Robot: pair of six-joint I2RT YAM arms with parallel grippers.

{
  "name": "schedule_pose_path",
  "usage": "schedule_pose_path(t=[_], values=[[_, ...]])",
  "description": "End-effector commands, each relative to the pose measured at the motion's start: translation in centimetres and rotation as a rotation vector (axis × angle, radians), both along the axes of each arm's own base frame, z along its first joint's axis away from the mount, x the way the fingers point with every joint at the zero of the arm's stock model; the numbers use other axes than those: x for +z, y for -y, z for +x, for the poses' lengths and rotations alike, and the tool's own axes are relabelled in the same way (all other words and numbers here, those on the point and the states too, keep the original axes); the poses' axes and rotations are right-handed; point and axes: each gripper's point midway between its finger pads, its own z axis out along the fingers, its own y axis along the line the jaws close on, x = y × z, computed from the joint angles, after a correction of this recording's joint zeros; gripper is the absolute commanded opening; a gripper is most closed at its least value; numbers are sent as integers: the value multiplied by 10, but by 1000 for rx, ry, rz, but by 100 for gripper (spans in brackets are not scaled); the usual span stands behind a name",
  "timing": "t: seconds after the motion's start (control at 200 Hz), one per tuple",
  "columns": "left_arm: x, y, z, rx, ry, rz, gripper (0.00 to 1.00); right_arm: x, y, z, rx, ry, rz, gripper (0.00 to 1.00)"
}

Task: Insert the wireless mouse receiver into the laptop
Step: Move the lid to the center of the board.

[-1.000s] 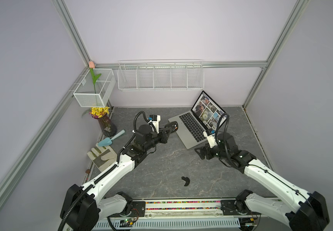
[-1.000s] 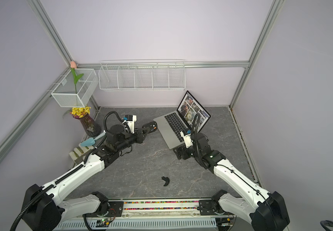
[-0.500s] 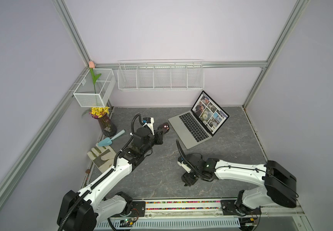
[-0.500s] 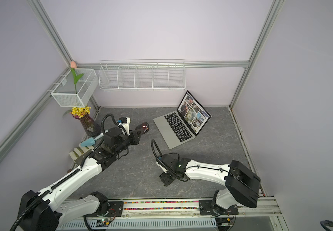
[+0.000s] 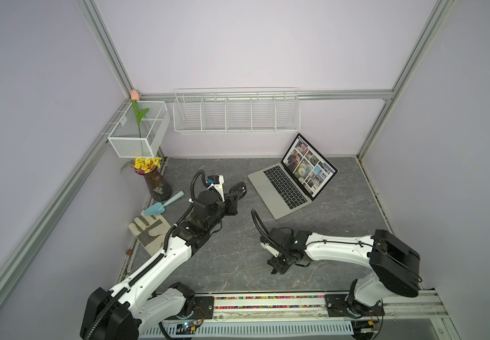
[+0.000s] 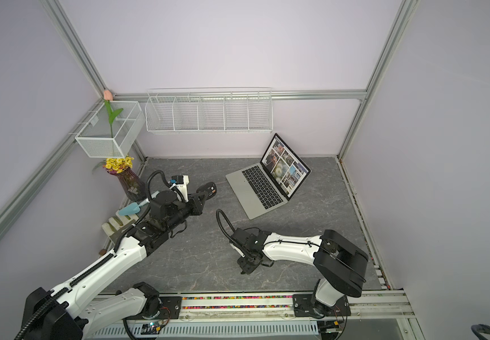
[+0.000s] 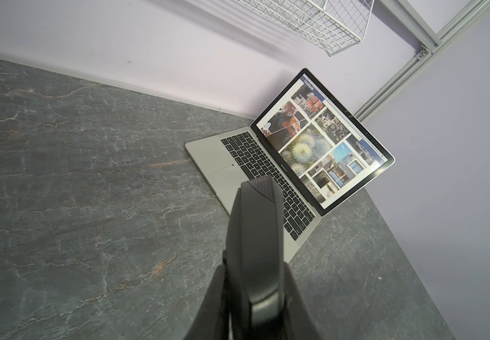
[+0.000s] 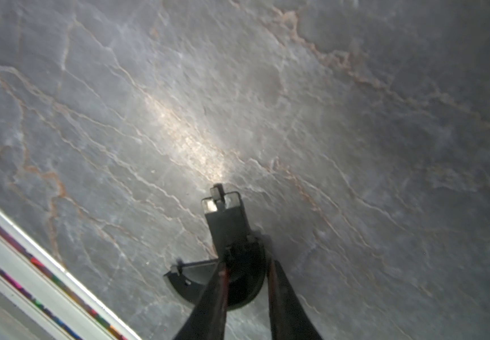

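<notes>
Though sideways, "Facebook" (image 7: 308,84) on laptop (image 7: 311,147).

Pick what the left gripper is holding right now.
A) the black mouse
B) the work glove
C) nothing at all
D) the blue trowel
A: the left gripper is shut on the black mouse, which the left wrist view shows clamped between its fingers.
</notes>
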Motion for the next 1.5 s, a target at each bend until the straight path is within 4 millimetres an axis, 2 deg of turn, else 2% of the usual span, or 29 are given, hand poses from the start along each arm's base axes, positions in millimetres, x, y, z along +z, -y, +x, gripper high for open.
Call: schedule_pose_path(t=[0.0,0.245,0.335,0.475,0.62,0.76,0.935,1.085,1.16,1.23,1.36,1.5], values=[[3,-4,4,16,24,15,0,1,2,0,-35,-5,-11,19],[2,-3,6,13,24,23,0,7,8,10,-125,11,31,9],[2,-2,6,10,23,23,0,8,18,17,-183,17,23,7],[1,-1,8,11,20,22,0,13,41,41,-344,36,42,7],[-1,1,10,8,16,18,0,12,87,68,-658,62,47,7],[-2,0,10,11,15,19,0,7,152,85,-1104,82,108,6],[-2,-2,10,14,18,22,0,2,217,77,-1592,122,167,6],[-1,-2,11,13,23,12,0,-3,239,69,-1889,71,222,7],[-1,1,10,-5,21,6,0,5,235,77,-1924,64,276,18],[-1,6,9,-32,18,-5,0,18,229,84,-1899,56,311,39],[-2,14,8,-72,11,-27,0,25,221,74,-1853,33,314,68],[-2,21,11,-91,9,-46,0,17,207,63,-1697,-35,266,83]])
